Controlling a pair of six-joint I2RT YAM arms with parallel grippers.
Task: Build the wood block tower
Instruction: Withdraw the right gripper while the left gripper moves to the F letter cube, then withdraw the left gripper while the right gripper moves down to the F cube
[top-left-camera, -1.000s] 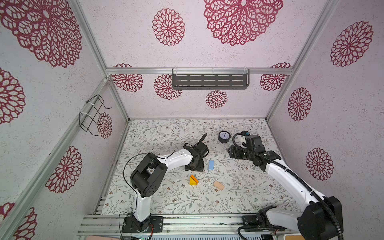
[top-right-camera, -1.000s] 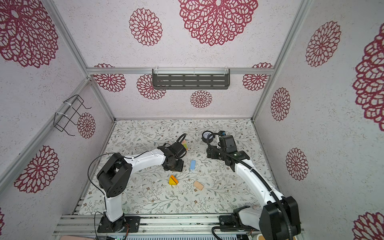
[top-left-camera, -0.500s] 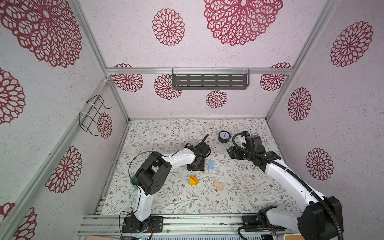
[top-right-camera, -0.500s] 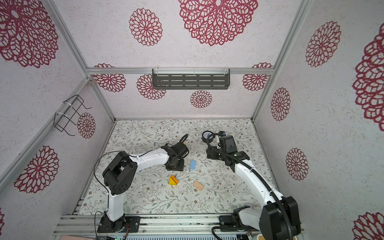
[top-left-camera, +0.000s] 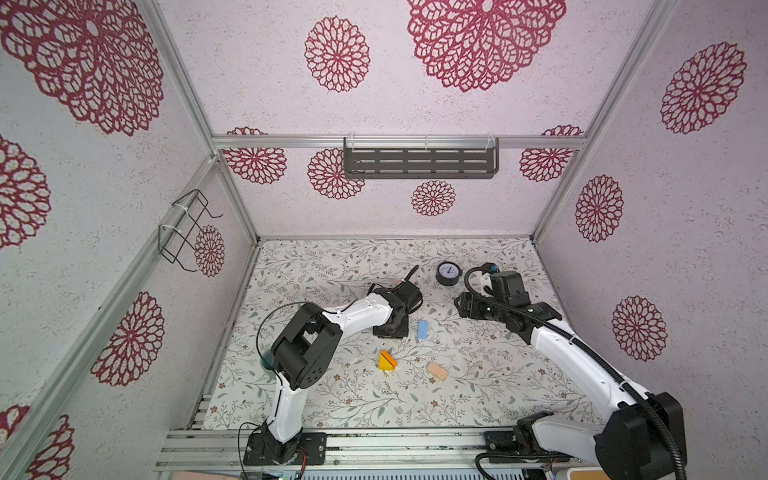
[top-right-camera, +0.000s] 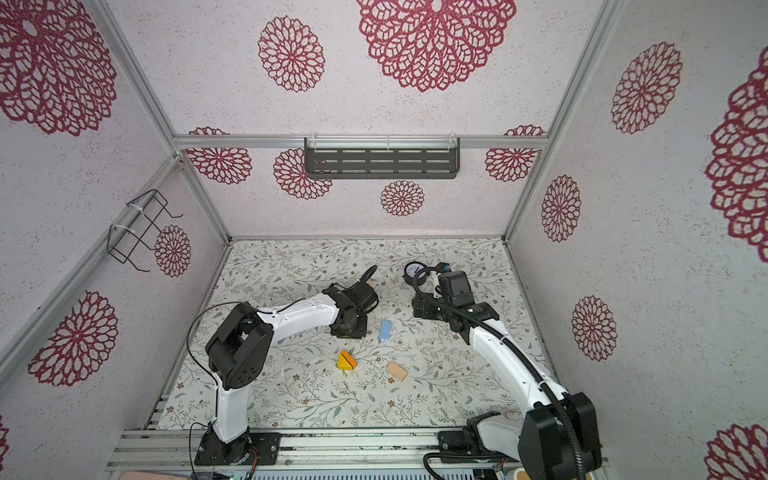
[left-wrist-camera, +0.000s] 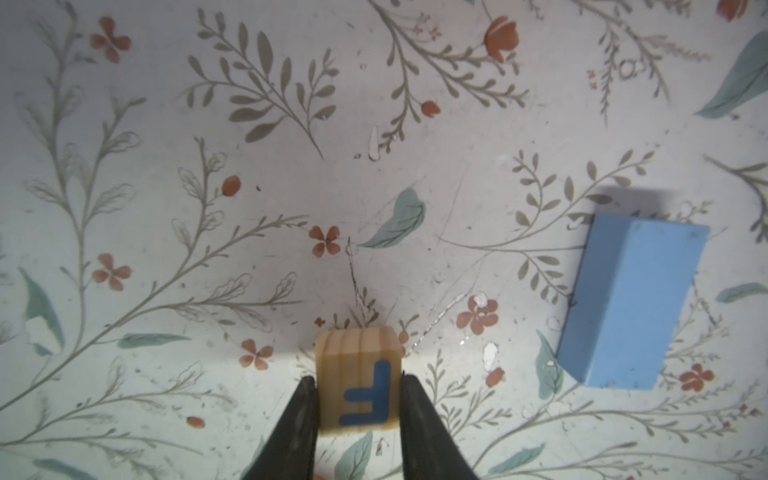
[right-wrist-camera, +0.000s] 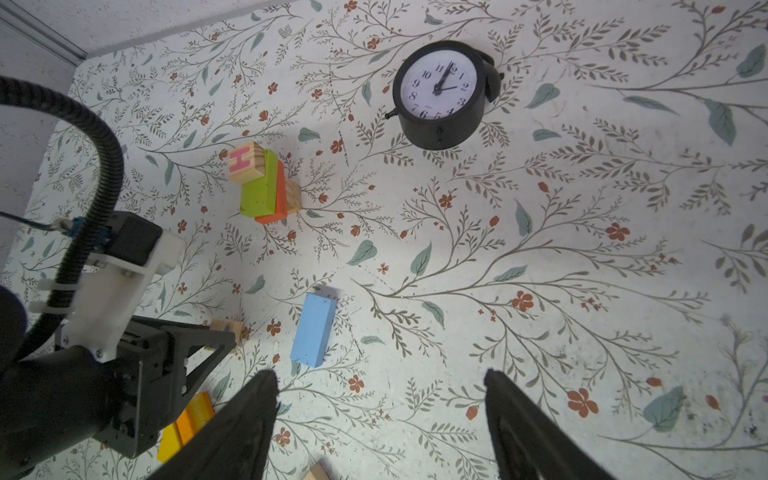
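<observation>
My left gripper (left-wrist-camera: 359, 380) is shut on a natural-wood cube (left-wrist-camera: 357, 353) printed with a blue F, low over the mat; in a top view it (top-left-camera: 390, 330) points down mid-mat. A blue brick (left-wrist-camera: 631, 303) (top-left-camera: 422, 329) lies flat just beside it. The tower (right-wrist-camera: 264, 185) stands behind: an H cube on a green brick, an orange-red brick and a natural-wood cube. A yellow and an orange wedge (top-left-camera: 387, 360) and a tan brick (top-left-camera: 437, 371) lie nearer the front. My right gripper (right-wrist-camera: 380, 386) (top-left-camera: 461, 305) hovers open and empty, right of the blue brick.
A round black clock (top-left-camera: 449, 273) (right-wrist-camera: 442, 95) stands at the back, between the tower and my right arm. A grey shelf (top-left-camera: 419, 163) hangs on the back wall and a wire rack (top-left-camera: 187, 230) on the left wall. Rails run along the front edge.
My left gripper's fingers have closed onto the F cube, and its arm has shifted slightly. The right arm has not moved.
</observation>
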